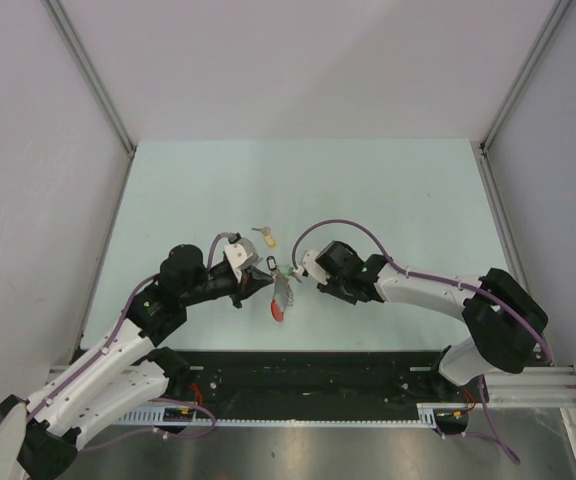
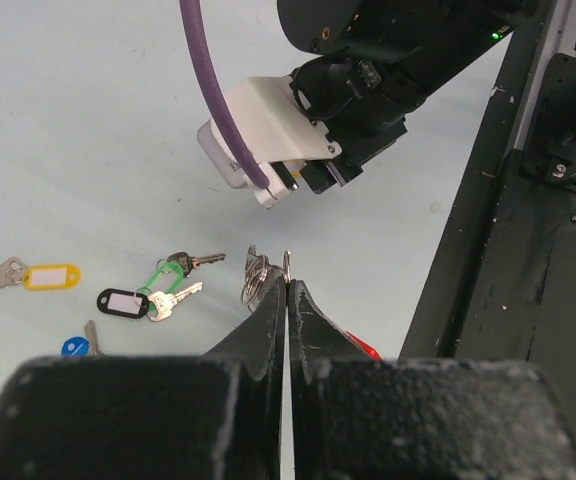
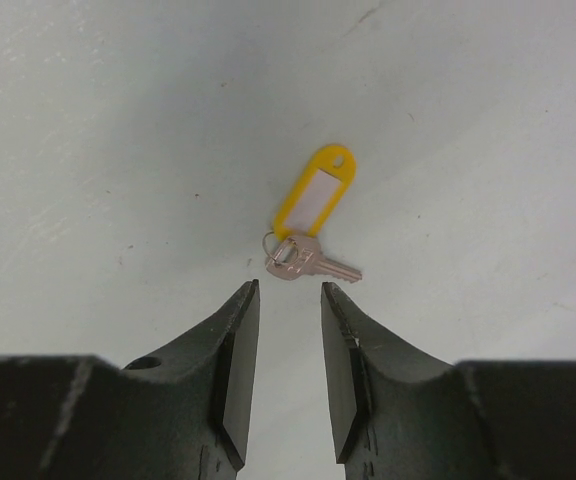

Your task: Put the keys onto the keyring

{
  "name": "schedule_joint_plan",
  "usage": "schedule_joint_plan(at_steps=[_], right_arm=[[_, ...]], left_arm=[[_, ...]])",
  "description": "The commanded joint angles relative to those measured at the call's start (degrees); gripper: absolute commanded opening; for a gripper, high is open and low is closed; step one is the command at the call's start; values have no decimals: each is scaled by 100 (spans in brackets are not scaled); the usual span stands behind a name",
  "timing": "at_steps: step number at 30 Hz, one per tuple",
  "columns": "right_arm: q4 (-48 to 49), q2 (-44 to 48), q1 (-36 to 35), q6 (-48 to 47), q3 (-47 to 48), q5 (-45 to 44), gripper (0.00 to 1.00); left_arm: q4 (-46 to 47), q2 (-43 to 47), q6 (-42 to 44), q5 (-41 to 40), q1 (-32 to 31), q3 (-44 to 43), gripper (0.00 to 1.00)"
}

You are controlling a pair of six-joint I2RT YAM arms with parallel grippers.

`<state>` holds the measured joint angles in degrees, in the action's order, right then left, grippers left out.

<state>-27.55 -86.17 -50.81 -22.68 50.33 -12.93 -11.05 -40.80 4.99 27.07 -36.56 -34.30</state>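
Observation:
My left gripper [image 1: 259, 284] is shut on the keyring [image 1: 281, 293], pinching a metal loop of it [image 2: 286, 263] at the fingertips. Its coiled metal part [image 2: 256, 276] and red arc [image 2: 361, 346] show beside my fingers. My right gripper [image 3: 288, 292] is open and empty, a little above the table. Just beyond its tips lies a key with a yellow tag [image 3: 314, 203]; another is seen in the top view [image 1: 266, 237] and at the left of the left wrist view [image 2: 48, 276]. Keys with black [image 2: 122, 301], green [image 2: 162, 276] and blue [image 2: 75, 346] tags lie close together on the table.
The right gripper [image 2: 303, 170] hangs just beyond the keyring in the left wrist view. The black base rail [image 1: 308, 375] runs along the table's near edge. Grey walls close in the pale green table [image 1: 368, 190] at the back and sides.

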Motion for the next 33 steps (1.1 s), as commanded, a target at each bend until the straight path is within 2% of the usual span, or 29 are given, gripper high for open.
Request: schedule_joint_plan(at_steps=[1, 26, 33], right_arm=[[22, -198, 9, -237, 241, 80, 36], [329, -620, 124, -457, 276, -61, 37], [329, -690, 150, -475, 302, -8, 31]], left_arm=[[59, 107, 19, -70, 34, -129, 1], [50, 63, 28, -44, 35, -138, 0], [41, 46, 19, -9, 43, -138, 0]])
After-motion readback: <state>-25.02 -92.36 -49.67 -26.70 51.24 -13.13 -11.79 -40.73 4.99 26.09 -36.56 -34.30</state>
